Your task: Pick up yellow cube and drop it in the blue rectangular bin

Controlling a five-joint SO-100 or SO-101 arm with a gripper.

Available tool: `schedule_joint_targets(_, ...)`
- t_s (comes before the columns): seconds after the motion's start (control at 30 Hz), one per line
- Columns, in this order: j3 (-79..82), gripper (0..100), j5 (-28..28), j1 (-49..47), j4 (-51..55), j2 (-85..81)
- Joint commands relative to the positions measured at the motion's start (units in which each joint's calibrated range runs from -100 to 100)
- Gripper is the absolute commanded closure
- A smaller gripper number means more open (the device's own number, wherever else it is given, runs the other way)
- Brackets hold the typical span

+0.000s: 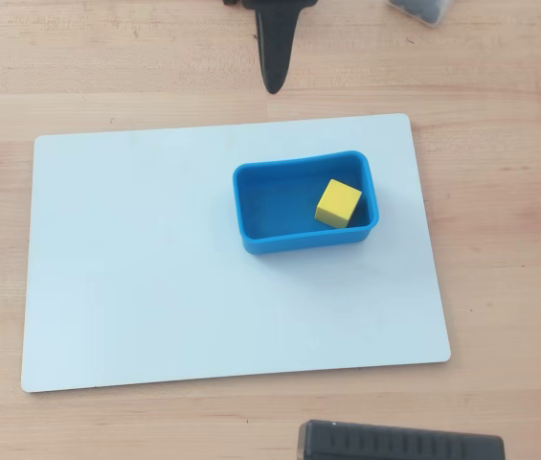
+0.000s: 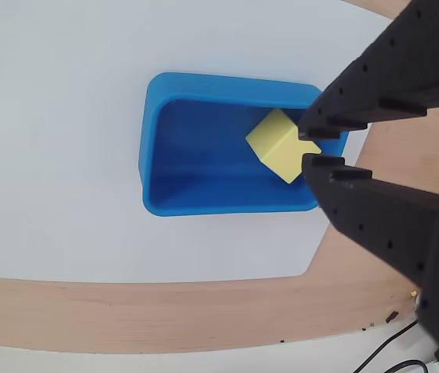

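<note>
The cube [image 1: 338, 203] lies inside the bin [image 1: 253, 230], on its floor toward the right-hand end in the overhead view, turned a little so its edges run askew to the bin's walls. In the wrist view the cube [image 2: 276, 144] sits at the right of the bin [image 2: 151, 155], close to the far wall, and nothing grips it.

The bin stands on a white board [image 1: 155, 278], right of the board's middle and nearer its upper edge in the overhead view. The board lies flat on the wooden tabletop [image 1: 509, 192].

The jaws [image 2: 309, 148] hang above the bin's right end in the wrist view, black and almost closed, with only a thin slit between the tips and nothing held. In the overhead view they show as a dark pointed shape at the top edge, off the board, over bare tabletop.
</note>
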Motion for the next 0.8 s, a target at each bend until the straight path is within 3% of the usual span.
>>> schedule_joint_targets(0.0,12.78,100,1.12,-1.38,-7.46,-11.86)
schedule_joint_targets(0.37,40.78,100,2.74,2.31,-19.85,-34.43)
schedule_joint_targets(0.53,51.23,100,3.13,2.82,-16.71,-50.78)
schedule_joint_targets(0.77,53.78,100,3.47,4.45,-15.88,-52.08)
